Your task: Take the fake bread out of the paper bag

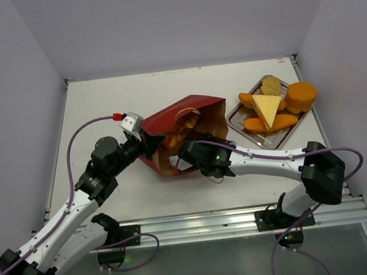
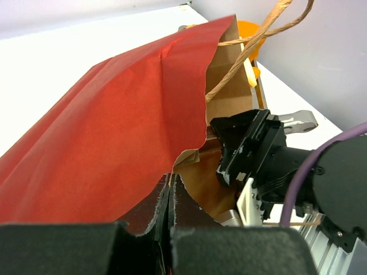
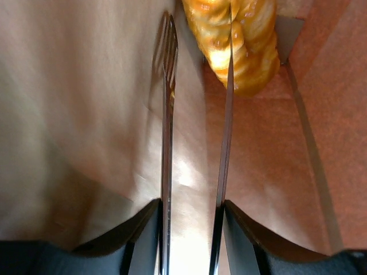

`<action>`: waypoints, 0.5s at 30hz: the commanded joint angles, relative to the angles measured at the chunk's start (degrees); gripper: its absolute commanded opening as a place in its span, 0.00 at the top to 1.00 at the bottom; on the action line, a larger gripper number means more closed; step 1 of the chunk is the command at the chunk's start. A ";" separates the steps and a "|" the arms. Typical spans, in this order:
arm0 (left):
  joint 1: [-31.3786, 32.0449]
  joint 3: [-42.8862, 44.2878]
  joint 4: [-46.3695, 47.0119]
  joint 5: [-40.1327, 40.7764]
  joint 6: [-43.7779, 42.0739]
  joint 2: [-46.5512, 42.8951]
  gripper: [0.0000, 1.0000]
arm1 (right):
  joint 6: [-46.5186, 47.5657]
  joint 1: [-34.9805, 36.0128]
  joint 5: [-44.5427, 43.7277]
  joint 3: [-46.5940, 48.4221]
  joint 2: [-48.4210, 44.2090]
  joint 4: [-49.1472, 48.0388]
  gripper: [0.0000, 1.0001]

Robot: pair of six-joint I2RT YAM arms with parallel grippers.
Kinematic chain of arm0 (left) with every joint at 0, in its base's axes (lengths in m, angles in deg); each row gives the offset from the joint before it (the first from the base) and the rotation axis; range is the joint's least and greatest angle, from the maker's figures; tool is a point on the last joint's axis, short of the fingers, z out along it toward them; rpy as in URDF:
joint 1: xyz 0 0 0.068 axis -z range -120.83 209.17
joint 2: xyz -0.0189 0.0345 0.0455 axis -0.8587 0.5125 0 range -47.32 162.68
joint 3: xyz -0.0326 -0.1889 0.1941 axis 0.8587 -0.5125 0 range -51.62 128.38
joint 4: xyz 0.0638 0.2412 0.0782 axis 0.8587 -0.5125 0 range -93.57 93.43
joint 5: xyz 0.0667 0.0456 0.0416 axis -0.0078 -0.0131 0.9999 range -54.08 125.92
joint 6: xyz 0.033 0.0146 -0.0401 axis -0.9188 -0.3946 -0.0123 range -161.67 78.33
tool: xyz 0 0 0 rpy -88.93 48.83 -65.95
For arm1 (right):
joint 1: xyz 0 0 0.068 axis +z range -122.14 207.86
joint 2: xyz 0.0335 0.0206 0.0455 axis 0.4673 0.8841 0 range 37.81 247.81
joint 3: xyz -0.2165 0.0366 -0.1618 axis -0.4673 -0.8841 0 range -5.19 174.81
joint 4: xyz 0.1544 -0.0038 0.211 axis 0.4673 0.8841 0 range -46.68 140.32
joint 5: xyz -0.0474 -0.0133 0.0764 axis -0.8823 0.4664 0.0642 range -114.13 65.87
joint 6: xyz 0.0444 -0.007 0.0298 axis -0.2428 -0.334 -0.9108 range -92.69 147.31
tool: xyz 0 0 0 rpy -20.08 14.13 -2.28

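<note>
Silver metal tray (image 1: pixel 236 119) sits skewed near the white table's (image 1: pixel 100 100) far right corner, by the right edge. Aluminium rail (image 1: pixel 213 222) runs along the near edge.

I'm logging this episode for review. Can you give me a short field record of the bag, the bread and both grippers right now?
paper bag: lying on its side mid-table, mouth toward the right arm
left gripper: shut on the bag's ragged rim
right gripper: open, reaching inside the bag
bread piece: glossy, golden, at the tips of the gripper's metal tongs, apparently not clamped yet
tray: right of the bag, holding other bread pieces
</note>
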 commanded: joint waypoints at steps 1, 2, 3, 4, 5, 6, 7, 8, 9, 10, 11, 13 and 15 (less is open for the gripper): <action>-0.36 -0.39 0.36 -2.11 0.26 -1.37 1.00 | 11.41 0.23 2.92 1.33 0.82 -1.16 0.51; -0.45 -0.47 0.27 -2.20 0.26 -1.45 1.00 | 11.50 0.32 2.66 1.24 0.91 -2.48 0.51; -0.45 -0.48 0.18 -2.29 0.17 -1.45 1.00 | 11.59 0.23 2.48 1.24 0.99 -2.84 0.51; -0.45 -0.56 0.09 -2.29 0.17 -1.45 1.00 | 11.59 0.23 2.39 1.33 0.91 -3.19 0.51; -0.45 -0.65 0.00 -2.29 0.17 -1.45 1.00 | 11.59 0.23 2.22 1.33 0.82 -3.89 0.51; -0.45 -0.74 0.00 -2.21 0.08 -1.45 1.00 | 11.59 0.32 2.13 1.33 0.73 -4.16 0.51; -0.36 -1.00 0.00 -2.12 0.17 -1.45 1.00 | 11.59 0.23 2.04 1.41 0.56 -4.25 0.51; -0.45 -1.18 0.00 -2.12 0.08 -1.45 1.00 | 11.59 0.32 2.21 1.41 0.03 -4.42 0.51; -0.45 -1.35 0.09 -1.86 0.17 -1.45 1.00 | 11.50 0.23 2.39 1.33 -0.23 -4.42 0.50; -0.45 -1.70 0.18 -1.85 0.17 -1.45 1.00 | 11.41 0.23 2.48 1.33 -0.41 -4.34 0.50; -0.45 -1.88 0.18 -1.68 0.34 -1.45 1.00 | 11.33 0.23 2.48 1.33 -0.67 -4.07 0.50; -0.45 -2.14 0.35 -1.59 0.34 -1.45 1.00 | 10.97 0.23 2.57 1.15 -1.03 -3.46 0.50; -0.45 -2.50 0.44 -1.59 0.43 -1.45 1.00 | 10.89 0.23 2.66 0.89 -1.11 -2.93 0.50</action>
